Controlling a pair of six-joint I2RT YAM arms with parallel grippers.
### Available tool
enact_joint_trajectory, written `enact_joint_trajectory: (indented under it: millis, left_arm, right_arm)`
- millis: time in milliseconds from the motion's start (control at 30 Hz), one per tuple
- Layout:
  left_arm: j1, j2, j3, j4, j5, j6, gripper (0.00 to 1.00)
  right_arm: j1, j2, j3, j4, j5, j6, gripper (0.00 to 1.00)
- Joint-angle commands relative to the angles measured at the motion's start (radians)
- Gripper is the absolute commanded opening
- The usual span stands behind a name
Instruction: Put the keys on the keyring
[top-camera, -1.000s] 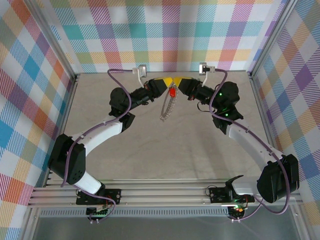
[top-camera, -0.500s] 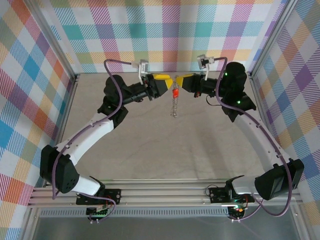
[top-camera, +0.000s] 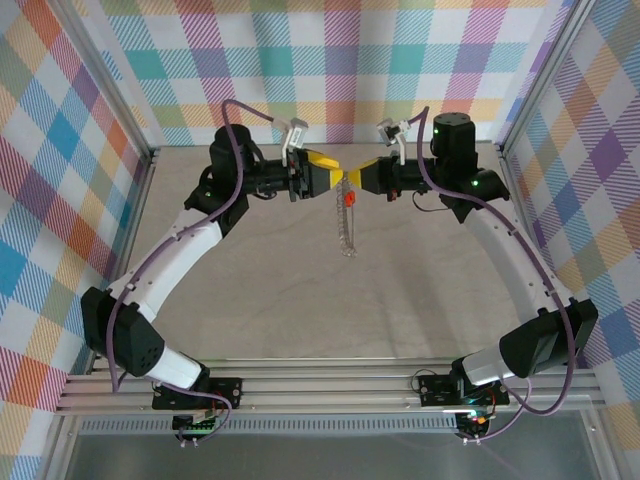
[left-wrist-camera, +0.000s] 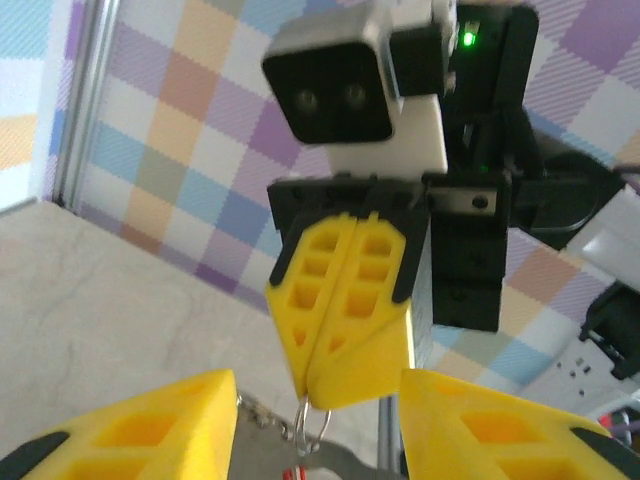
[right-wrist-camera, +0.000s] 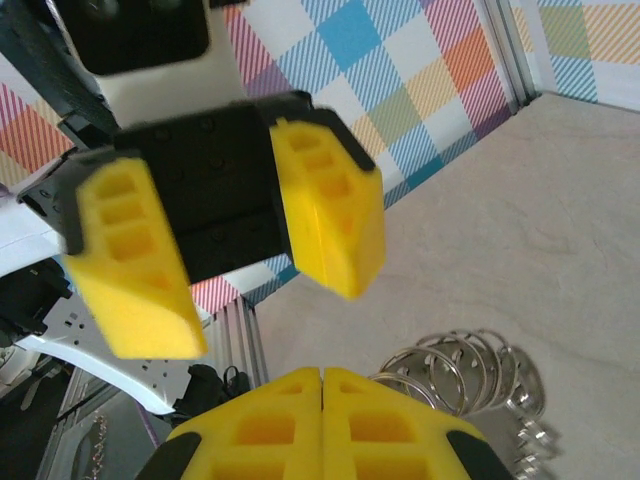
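Note:
The keyring (top-camera: 347, 230) hangs edge-on as a thin grey strip over the back of the table. The key's red head (top-camera: 349, 200) shows near its top. My right gripper (top-camera: 353, 178) is shut, pinching a small wire loop (left-wrist-camera: 312, 428) at the ring's top. My left gripper (top-camera: 337, 178) faces it tip to tip and is open. Its yellow fingers (left-wrist-camera: 140, 430) stand wide apart on either side of the right gripper's tip without touching the ring. In the right wrist view my right gripper (right-wrist-camera: 322, 372) is closed, with the ring's wiry loops (right-wrist-camera: 470, 365) bunched below it.
The beige tabletop (top-camera: 300, 300) is walled by checked panels and aluminium posts (top-camera: 520, 190). Purple cables loop over both forearms. Both arm bases sit on the rail (top-camera: 330, 385) at the near edge.
Both grippers have turned and still meet tip to tip. The ring has swung from a slant to hanging straight and reaches lower in the view.

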Motion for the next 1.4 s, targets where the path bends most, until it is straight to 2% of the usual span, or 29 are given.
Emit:
enact_joint_trajectory:
  millis: [0,1033,1367]
  left_arm:
    - [0.009,0.018,0.038,-0.079,0.074,0.063,0.38]
    - [-0.030,0.080,-0.011,0.114,0.097,-0.069,0.37]
    - [-0.032,0.071,-0.054,0.164,0.070,-0.093,0.36]
  right_arm:
    - [-0.007,-0.009,-0.011,0.037,-0.037,-0.017,0.00]
    - [-0.013,-0.024,-0.087,0.169,-0.015,0.063,0.00]
    - [-0.024,-0.038,-0.116,0.212,-0.004,0.090,0.00]
